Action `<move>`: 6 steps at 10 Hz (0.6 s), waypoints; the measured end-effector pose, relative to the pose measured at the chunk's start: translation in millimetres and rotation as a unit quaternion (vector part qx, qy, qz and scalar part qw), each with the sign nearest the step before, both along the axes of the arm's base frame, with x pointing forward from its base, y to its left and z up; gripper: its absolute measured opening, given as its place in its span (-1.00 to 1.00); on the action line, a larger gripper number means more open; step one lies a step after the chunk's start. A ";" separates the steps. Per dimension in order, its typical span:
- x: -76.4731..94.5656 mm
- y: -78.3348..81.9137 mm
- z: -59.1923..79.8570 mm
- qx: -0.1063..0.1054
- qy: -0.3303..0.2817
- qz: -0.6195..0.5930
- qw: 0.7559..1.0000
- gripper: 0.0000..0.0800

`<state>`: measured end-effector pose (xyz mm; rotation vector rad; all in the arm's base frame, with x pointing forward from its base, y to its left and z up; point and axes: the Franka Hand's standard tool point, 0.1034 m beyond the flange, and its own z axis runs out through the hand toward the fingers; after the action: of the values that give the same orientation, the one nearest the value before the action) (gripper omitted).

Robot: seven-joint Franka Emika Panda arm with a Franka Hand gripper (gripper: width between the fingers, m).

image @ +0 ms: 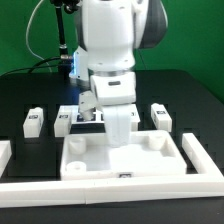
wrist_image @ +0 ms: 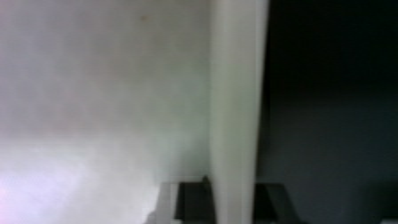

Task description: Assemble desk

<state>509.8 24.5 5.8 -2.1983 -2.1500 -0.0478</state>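
Note:
The white tray-like tabletop (image: 85,158) lies at the front middle in the exterior view, and its pale surface (wrist_image: 98,100) fills one side of the wrist view. My gripper (image: 117,112) is right above it, shut on the tabletop's rear rim. In the wrist view the rim (wrist_image: 237,90) runs as a long white bar out from between my dark fingers (wrist_image: 189,203). Loose tagged legs lie behind the tabletop: two on the exterior view's left (image: 34,121) (image: 65,121), one on its right (image: 160,117).
Long white border rails run along the front (image: 110,185) and up both sides (image: 203,155) of the work area. Black cables and a stand (image: 62,40) are behind the arm. The table (image: 185,100) is black.

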 end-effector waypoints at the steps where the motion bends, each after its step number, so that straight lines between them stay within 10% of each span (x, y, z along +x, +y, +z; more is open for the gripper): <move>1: 5.0 7.4 -0.2 0.003 -0.002 -0.005 1.000 -0.88; 6: 8.3 10.2 -0.5 0.004 0.011 -0.007 1.000 -0.88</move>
<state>518.1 34.7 5.4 -2.1986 -2.1209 -0.0332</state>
